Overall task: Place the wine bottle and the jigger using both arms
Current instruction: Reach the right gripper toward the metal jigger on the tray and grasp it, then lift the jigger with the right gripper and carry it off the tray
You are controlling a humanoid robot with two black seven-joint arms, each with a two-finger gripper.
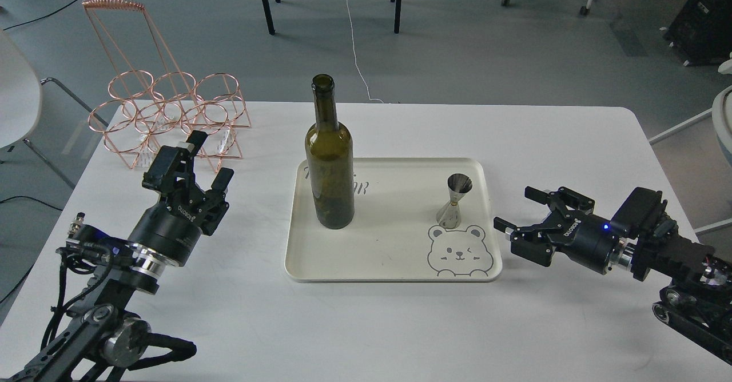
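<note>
The wine bottle (329, 159) stands upright on the left part of a cream tray (394, 256) with a bear drawing. The steel jigger (455, 200) stands on the tray's right part. My left gripper (213, 158) is open and empty, well left of the bottle. My right gripper (514, 210) is open and empty, low over the table just right of the tray, its fingers pointing left towards the jigger.
A copper wire bottle rack (166, 113) stands at the table's back left, just behind my left gripper. The white table's (377, 325) far edge runs behind the bottle. Chair and table legs stand on the grey floor beyond.
</note>
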